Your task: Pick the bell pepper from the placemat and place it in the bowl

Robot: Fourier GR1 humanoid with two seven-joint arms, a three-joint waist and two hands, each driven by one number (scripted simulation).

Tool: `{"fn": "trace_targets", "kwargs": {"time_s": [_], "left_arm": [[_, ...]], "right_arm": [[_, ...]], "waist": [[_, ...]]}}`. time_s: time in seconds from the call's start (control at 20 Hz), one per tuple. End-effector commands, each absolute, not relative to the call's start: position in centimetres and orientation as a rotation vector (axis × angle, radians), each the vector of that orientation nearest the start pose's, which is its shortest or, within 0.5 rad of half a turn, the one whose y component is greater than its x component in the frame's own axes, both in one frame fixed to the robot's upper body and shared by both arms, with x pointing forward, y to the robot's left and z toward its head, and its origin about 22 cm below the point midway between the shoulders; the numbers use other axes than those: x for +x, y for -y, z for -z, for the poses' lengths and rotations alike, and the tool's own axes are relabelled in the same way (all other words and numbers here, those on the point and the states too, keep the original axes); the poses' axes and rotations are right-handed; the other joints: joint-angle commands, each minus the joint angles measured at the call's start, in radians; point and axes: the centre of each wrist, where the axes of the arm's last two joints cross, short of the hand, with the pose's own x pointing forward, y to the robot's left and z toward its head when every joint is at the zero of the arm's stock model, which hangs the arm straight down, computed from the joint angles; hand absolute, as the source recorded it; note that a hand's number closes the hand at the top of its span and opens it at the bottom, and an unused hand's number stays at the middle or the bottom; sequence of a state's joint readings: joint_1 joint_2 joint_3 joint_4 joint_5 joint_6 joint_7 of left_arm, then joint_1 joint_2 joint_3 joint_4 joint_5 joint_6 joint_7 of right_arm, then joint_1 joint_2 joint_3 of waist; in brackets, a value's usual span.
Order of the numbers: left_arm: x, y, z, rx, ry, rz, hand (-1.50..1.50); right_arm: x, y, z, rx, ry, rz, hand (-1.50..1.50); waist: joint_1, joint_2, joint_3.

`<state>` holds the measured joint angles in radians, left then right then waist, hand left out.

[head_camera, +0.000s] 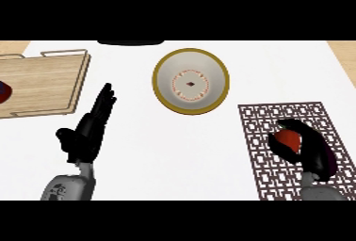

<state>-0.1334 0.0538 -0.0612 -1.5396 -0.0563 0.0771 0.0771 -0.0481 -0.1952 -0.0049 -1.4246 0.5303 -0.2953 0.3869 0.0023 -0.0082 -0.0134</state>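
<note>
A red bell pepper [288, 140] lies on the brown lattice placemat [278, 117] at the right. My right hand [313, 148] is curled round the pepper from its right side, and the thumb reaches under its left side, so only part of the red shows. The white bowl [191, 81] with a gold rim and a patterned centre stands at the back middle, to the upper left of the placemat, with nothing inside it. My left hand [90, 124] rests open at the left, fingers straight and pointing away.
A wooden tray [42, 82] with metal handles sits at the back left, with a red and dark object [4, 92] at its left edge. A dark object [131, 42] shows at the counter's far edge. White counter lies between the placemat and the bowl.
</note>
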Motion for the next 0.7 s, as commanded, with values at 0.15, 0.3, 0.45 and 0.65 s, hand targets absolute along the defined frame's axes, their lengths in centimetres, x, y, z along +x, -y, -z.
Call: {"fn": "trace_targets", "kwargs": {"time_s": [0.15,0.3,0.45,0.65], "left_arm": [[28.0,-20.1,-3.8,0.054,1.586,0.105,0.0],[28.5,-21.1,-2.8,0.085,1.616,0.113,0.0],[27.3,-21.6,-3.2,0.049,1.59,0.104,0.0],[27.7,-19.9,-3.7,-0.009,1.611,0.188,0.0]], "right_arm": [[24.6,24.1,3.8,-0.732,1.147,-0.271,1.5],[23.8,24.8,3.2,-0.728,1.172,-0.258,1.5],[26.0,19.0,1.4,-0.682,1.285,-0.266,1.5],[29.0,10.5,-2.9,-0.582,1.45,-0.297,1.5]], "waist": [[-0.002,0.008,0.014],[-0.007,0.008,0.013],[0.004,0.007,0.013],[0.126,0.019,0.014]]}}
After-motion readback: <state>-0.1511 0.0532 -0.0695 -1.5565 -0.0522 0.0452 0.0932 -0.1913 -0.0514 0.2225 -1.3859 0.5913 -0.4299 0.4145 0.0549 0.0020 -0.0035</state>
